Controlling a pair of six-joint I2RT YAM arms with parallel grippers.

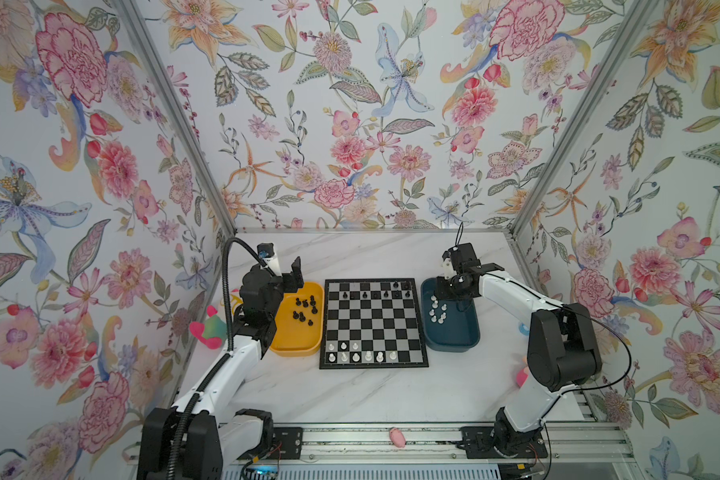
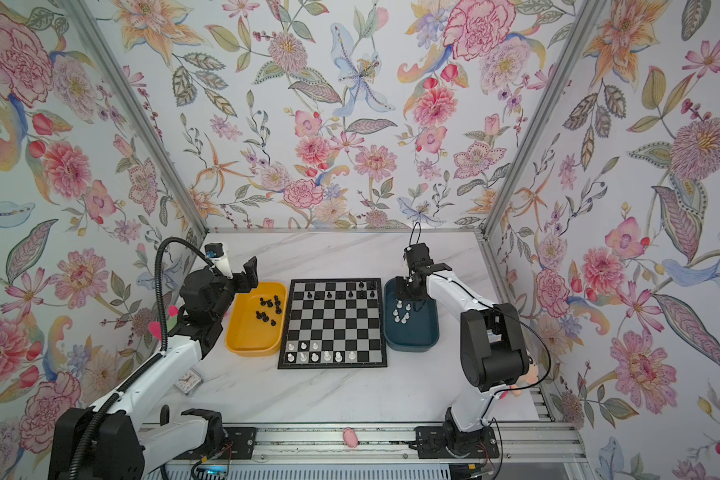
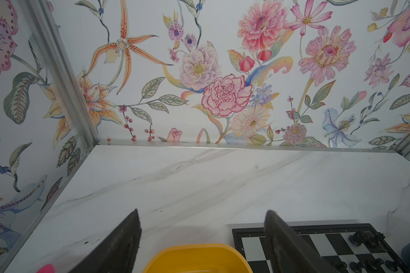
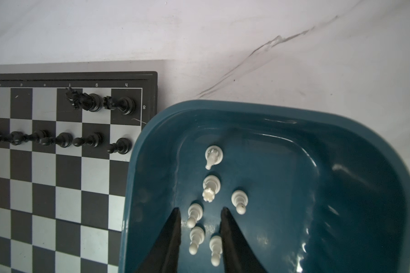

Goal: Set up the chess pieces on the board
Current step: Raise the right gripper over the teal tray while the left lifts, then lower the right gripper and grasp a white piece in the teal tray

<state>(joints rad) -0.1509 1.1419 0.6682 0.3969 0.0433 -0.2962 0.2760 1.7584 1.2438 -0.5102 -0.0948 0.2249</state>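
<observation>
The board [image 1: 373, 365] lies mid-table. Black chess pieces [image 1: 395, 286] stand on its two far rows and white ones [image 1: 356, 356] on its two near rows. More black pieces [image 1: 304, 308] lie in the yellow tray [image 1: 294, 352], and white pawns [image 4: 194, 214] stand in the dark blue tray [image 4: 294, 118]. My right gripper [image 4: 200, 210] is above the blue tray. Its jaws stand apart over three white pawns. My left gripper [image 3: 203, 212] hovers wide open and empty over the yellow tray's [image 3: 199, 250] far end.
A pink and green plush toy [image 1: 208, 328] sits left of the yellow tray. Another pink toy [image 1: 522, 376] is behind the right arm, and a small pink thing [image 1: 397, 437] lies on the front rail. Floral walls close in three sides.
</observation>
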